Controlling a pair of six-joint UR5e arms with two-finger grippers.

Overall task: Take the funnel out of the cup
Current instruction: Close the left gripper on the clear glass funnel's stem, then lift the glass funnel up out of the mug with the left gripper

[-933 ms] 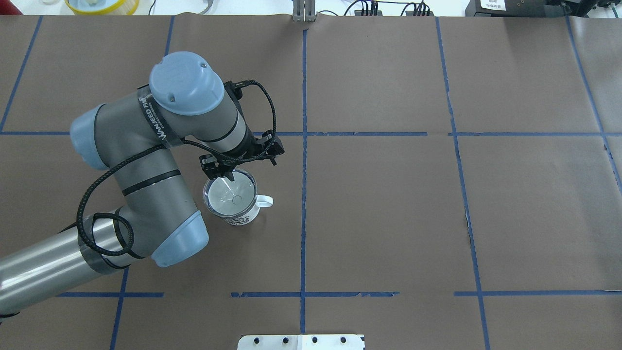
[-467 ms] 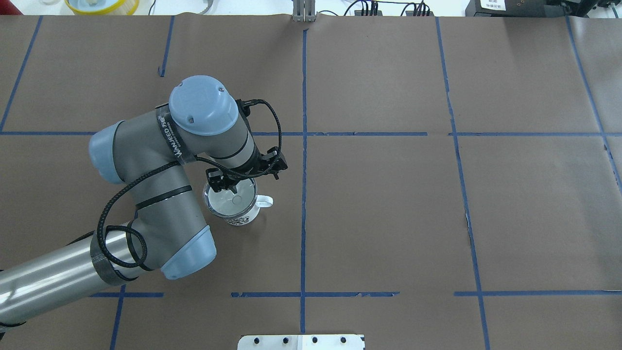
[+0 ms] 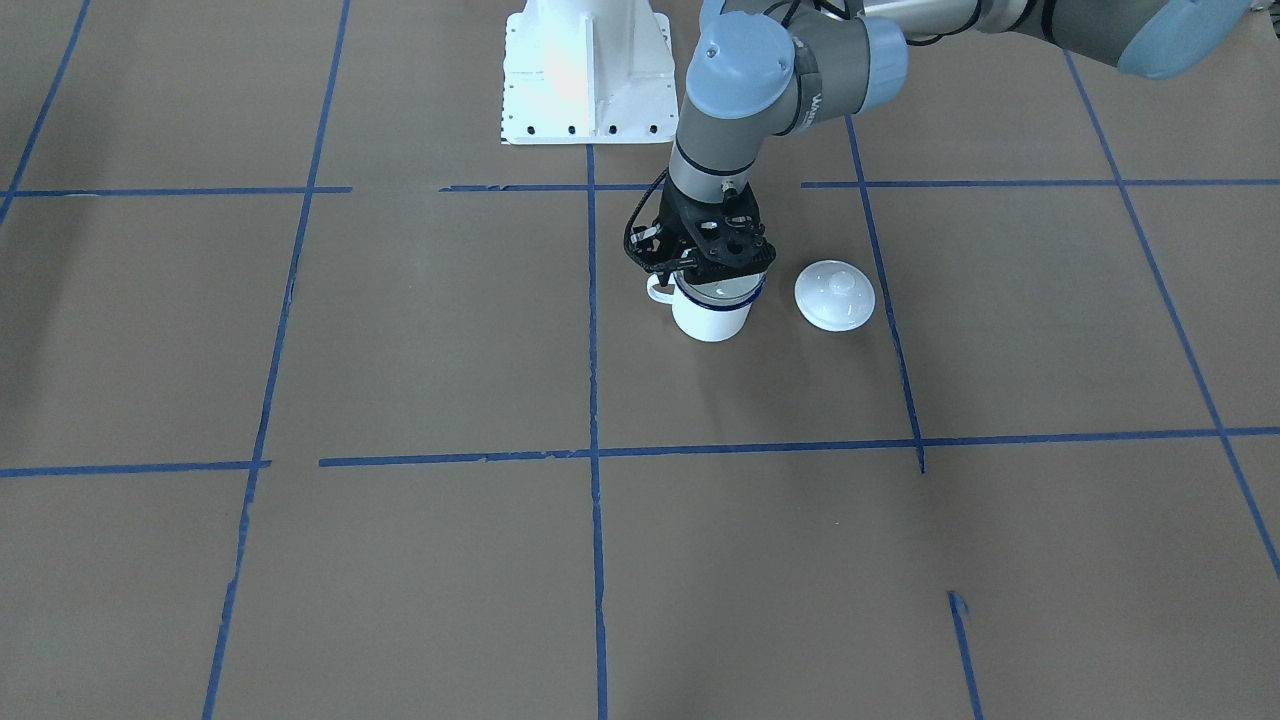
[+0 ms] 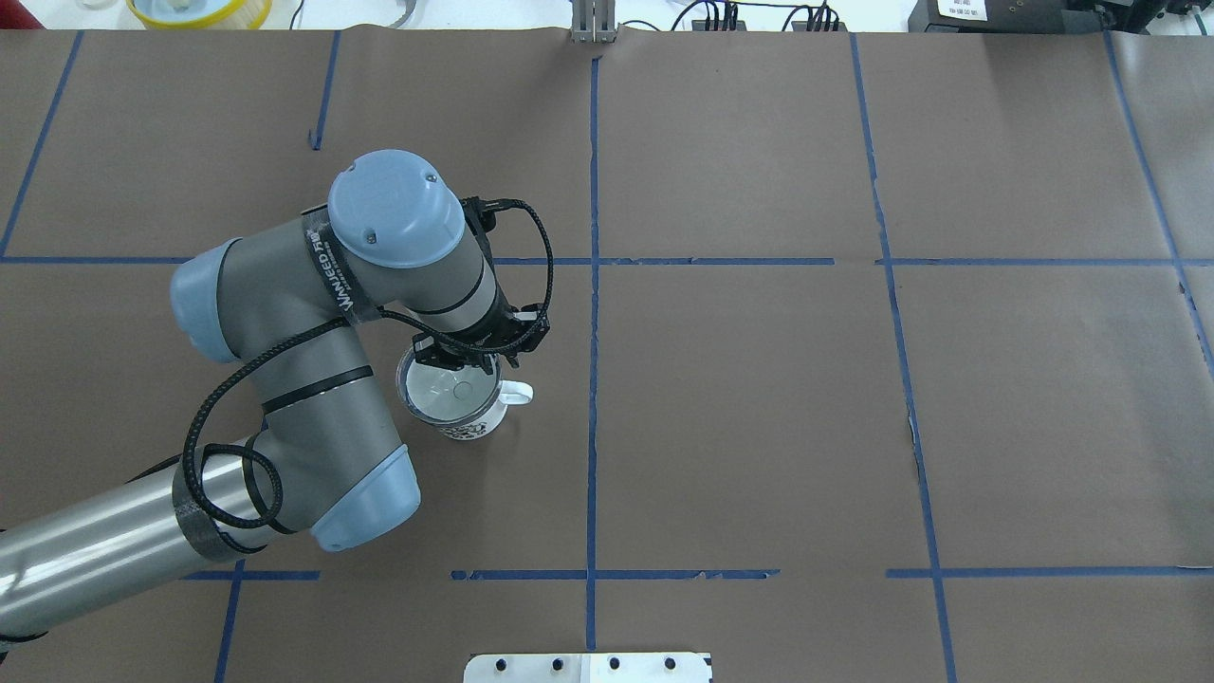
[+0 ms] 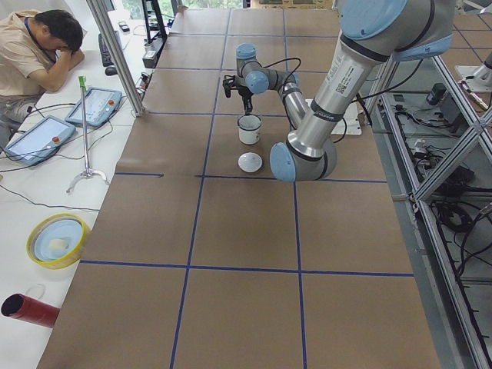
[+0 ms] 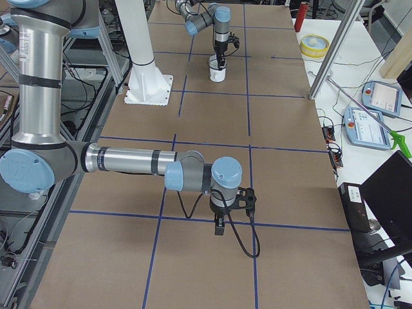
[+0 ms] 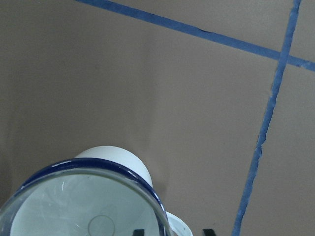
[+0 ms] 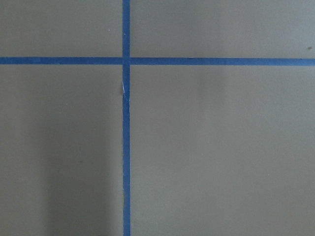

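Observation:
The cup point(image 4: 471, 427), a white enamel mug with a dark blue rim, stands upright on the brown table left of centre, but right of centre in the front view point(image 3: 710, 320). The clear funnel point(image 4: 450, 391) sits in its mouth, and its smooth inside shows in the left wrist view point(image 7: 83, 209). My left gripper point(image 4: 467, 359) is closing and low over the cup's rim, by the handle point(image 4: 517, 392). Its fingertips point(image 7: 208, 231) show at the bottom of the wrist view. One is at the rim and one outside it. My right gripper point(image 6: 219, 225) shows only in the exterior right view, where it is open.
A white domed lid point(image 3: 834, 294) with a knob lies on the table beside the cup, hidden under my left arm in the overhead view. The white base plate point(image 3: 585, 80) is at the robot's side. A yellow bowl point(image 5: 58, 240) and an operator point(image 5: 38, 46) are off the table.
My left arm has swung toward the cup and lowered. The gripper has come down from above the funnel to the cup's rim, and the wrist has turned a little.

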